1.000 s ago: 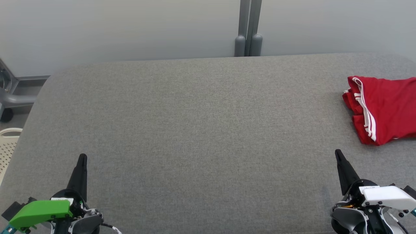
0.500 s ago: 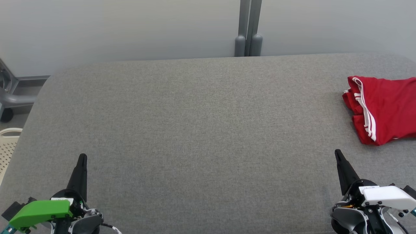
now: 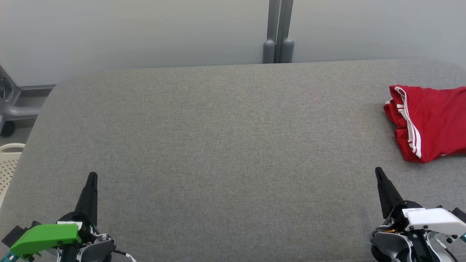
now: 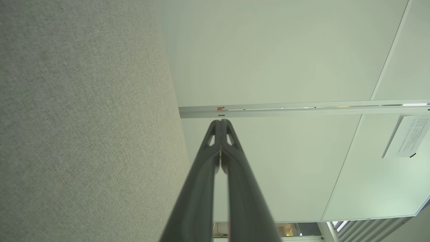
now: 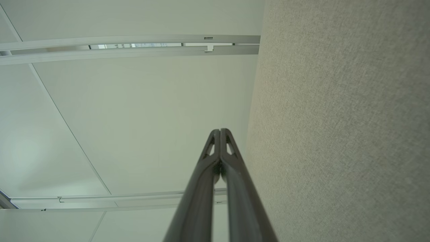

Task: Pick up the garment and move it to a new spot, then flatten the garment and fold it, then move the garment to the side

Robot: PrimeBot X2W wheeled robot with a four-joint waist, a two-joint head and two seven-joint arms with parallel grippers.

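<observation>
The left gripper (image 3: 92, 176) has its jaws pressed fully together with nothing between them. In the left wrist view its 2 dark fingers (image 4: 201, 174) meet at 1 joined tip, seen against pale wall panels (image 4: 285, 50). The right gripper (image 3: 378, 170) is likewise closed tight and empty, its 2 fingers (image 5: 198, 188) touching at the tip in the right wrist view. In the head view each gripper shows as a single black spike pointing up the picture. The left one, at the lower left, rises from a green cover (image 3: 43, 235), and the right one, at the lower right, rises from a white cover (image 3: 433, 219). Both hang over the near part of a wide grey fabric surface (image 3: 225, 138) with rounded far corners. The garment (image 3: 431, 122), red with 2 white stripes along an edge, lies in a flat, layered bundle at the far right of that surface, cut off by the picture's right edge. It lies beyond the right gripper's tip and apart from it, touching neither gripper. Behind the surface the pale wall panels join at a grey post (image 3: 278, 32). Off the surface's left edge sit a grey metal frame (image 3: 16, 107) and, nearer, the rim of a pale perforated basket (image 3: 9, 160). A white notice (image 4: 408, 136), its small print unreadable, hangs on a panel in the left wrist view.
</observation>
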